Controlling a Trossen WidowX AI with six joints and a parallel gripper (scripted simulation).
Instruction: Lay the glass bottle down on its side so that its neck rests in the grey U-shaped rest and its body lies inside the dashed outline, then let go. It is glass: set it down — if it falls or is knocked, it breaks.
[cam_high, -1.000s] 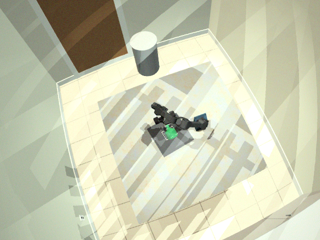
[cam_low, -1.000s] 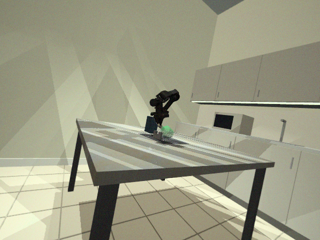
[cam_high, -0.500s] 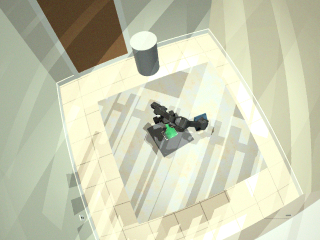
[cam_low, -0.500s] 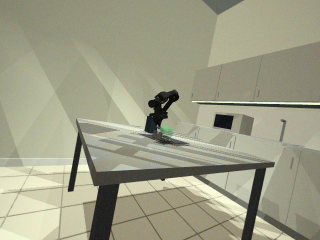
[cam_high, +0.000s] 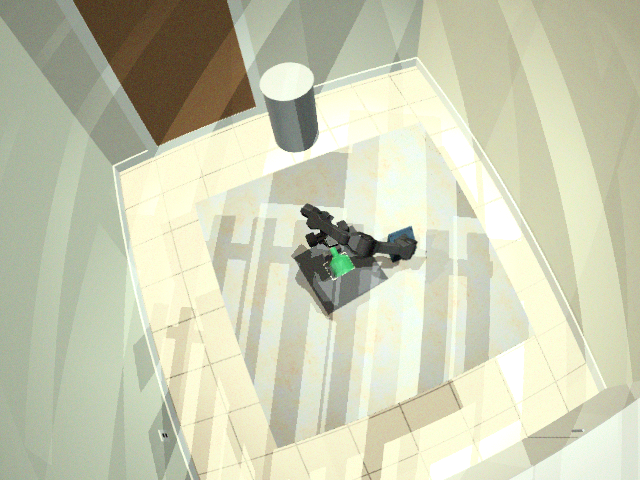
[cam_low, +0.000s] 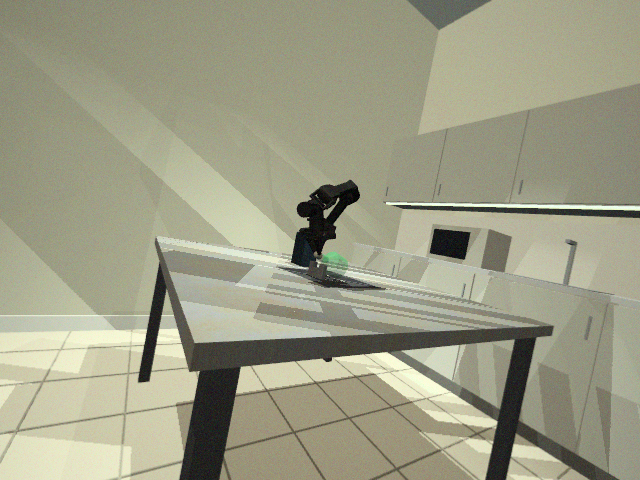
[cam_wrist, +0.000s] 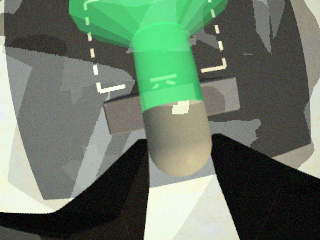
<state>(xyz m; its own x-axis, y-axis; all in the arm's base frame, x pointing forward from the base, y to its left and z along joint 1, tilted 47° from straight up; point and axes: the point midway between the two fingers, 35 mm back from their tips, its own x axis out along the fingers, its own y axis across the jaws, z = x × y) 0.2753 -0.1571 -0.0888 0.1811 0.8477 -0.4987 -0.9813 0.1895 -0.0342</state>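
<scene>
The green glass bottle (cam_high: 342, 264) (cam_low: 336, 263) (cam_wrist: 167, 70) is on its side or nearly so, with a tan neck end. My gripper (cam_high: 331, 244) (cam_low: 317, 254) (cam_wrist: 179, 144) is shut on that neck end. In the wrist view the neck crosses over the grey U-shaped rest (cam_low: 316, 271) (cam_wrist: 122, 117); its slot is hidden below. The bottle's body is over the dashed outline (cam_wrist: 112, 89) and looks slightly wider than it, reaching past its left side. Whether the bottle touches the rest or the mat cannot be told.
A dark mat (cam_high: 356, 294) lies under the rest and outline on the table (cam_high: 413, 330) (cam_low: 268, 315). A blue block (cam_high: 401, 236) (cam_low: 301, 249) stands by the arm's base. A grey cylinder (cam_high: 293, 121) stands beyond the table.
</scene>
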